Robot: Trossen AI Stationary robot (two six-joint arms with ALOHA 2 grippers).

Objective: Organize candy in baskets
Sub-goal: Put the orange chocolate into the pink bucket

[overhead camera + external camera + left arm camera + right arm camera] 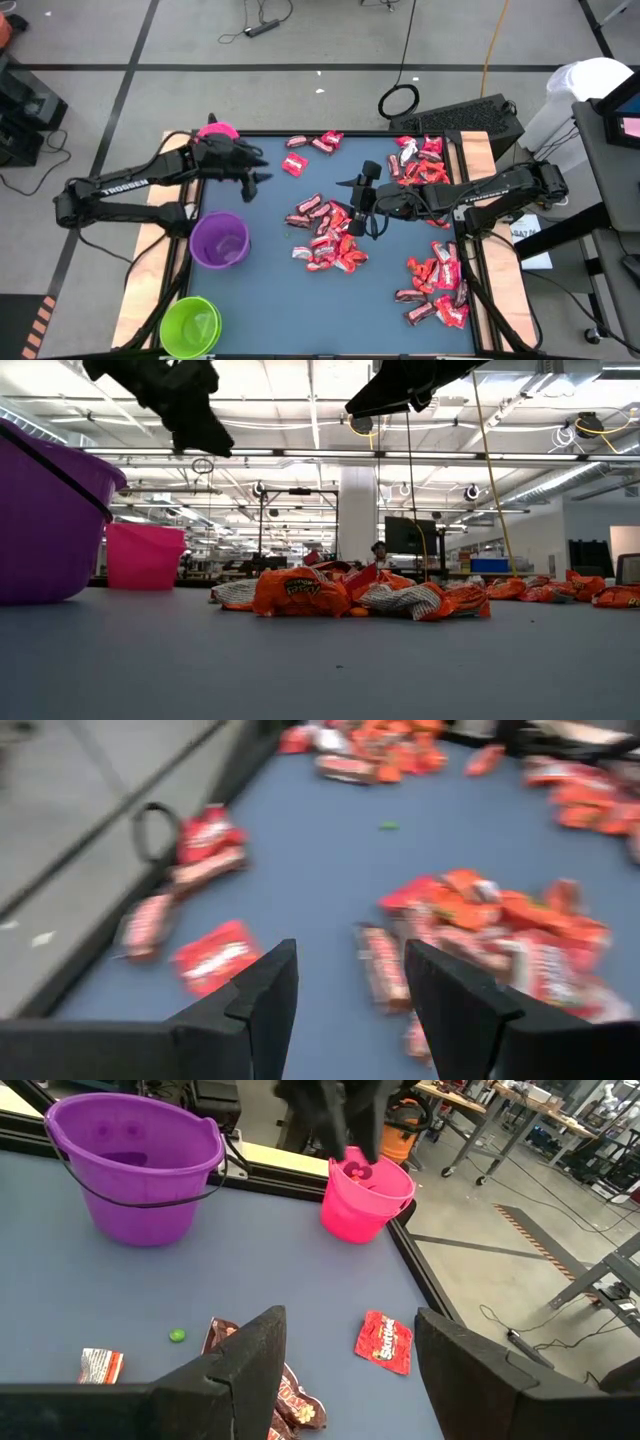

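Your purple basket (45, 520) sits nearest; left tool (258, 170) hangs open beside the pink basket (216, 131), right tool (362, 200) open over the candy (330, 235).

Bright tubs and red wrappers on a blue-grey bench

The baskets are pink (216, 131), purple (219, 240) and lime green (190, 325); the candy (330, 235) wrappers are shiny red and dark brown with white marks, on the slate-blue bench (270, 300) with a black rim.

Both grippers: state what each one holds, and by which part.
Nothing is held. The left gripper is open and empty near the pink basket; the right gripper is open and empty above the central candy pile.
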